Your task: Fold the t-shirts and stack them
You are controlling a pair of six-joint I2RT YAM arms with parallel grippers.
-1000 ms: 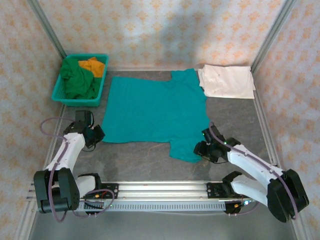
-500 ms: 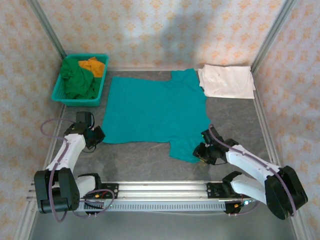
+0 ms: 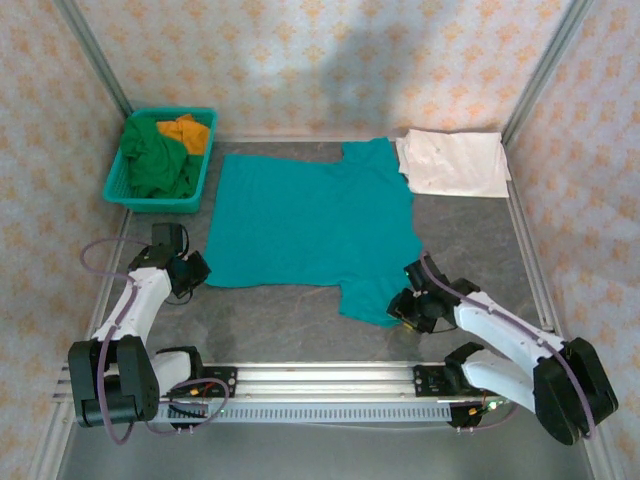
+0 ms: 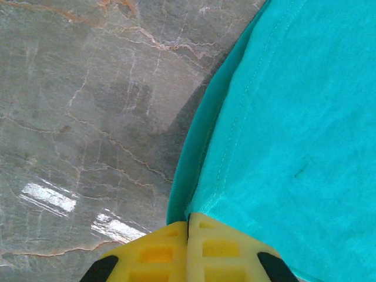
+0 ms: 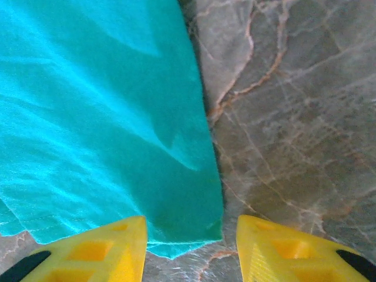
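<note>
The teal t-shirt [image 3: 310, 225] lies spread flat, print side down, in the middle of the table. My left gripper [image 3: 197, 270] is at its near left hem corner. In the left wrist view the yellow fingers are pressed together [image 4: 188, 226], and the teal hem [image 4: 294, 117] runs in between their tips. My right gripper [image 3: 400, 308] is at the near sleeve. It stands open [image 5: 191, 235], with the corner of the teal sleeve [image 5: 88, 117] lying between its fingers. A white t-shirt [image 3: 452, 163] lies folded at the back right. Dark green [image 3: 155, 160] and orange [image 3: 187, 132] t-shirts are bunched in the basket.
The teal plastic basket [image 3: 115, 185] stands at the back left corner. Bare grey marble table [image 3: 290, 320] lies between the shirt's hem and the rail at the near edge. Patterned walls with metal posts close in the back and both sides.
My right gripper has shifted slightly by the near sleeve corner. The left arm and the shirts have stayed where they were.
</note>
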